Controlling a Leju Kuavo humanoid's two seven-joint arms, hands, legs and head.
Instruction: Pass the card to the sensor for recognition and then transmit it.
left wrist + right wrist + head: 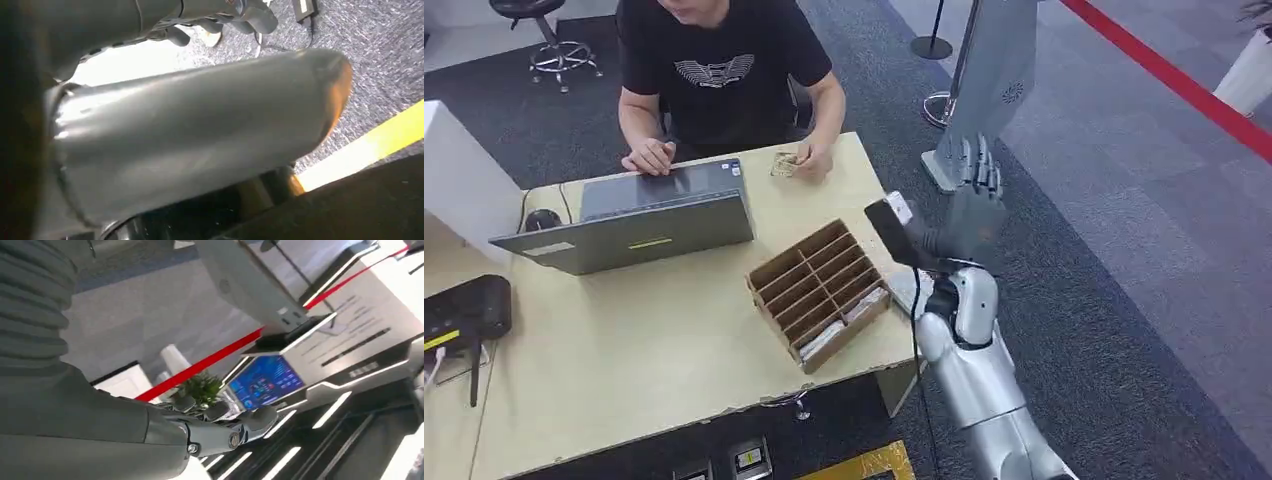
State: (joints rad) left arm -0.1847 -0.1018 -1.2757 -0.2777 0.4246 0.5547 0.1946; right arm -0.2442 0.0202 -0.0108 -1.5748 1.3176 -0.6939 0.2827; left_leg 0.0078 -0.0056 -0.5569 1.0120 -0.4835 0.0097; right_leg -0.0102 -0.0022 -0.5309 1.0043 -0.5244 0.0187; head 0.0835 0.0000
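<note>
Few clues found on the raised right hand [972, 205]: fingers upright, could not tell whether pinching anything. Spotted pale thin cards [839, 322] in the brown cardboard divider box [846, 350] beside it, on the surface [624, 340]. Judged light, stiff, slippery; best pinched by the edges.

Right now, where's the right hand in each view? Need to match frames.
Head view: right hand raised past the table's right edge, in front of the grey pillar.
Right wrist view: the hand comes in from the left edge, fingers toward a blue screen.
Left wrist view: carpet and a yellow strip instead.
Shared landmark: the red stripe, head and right wrist views.
</note>
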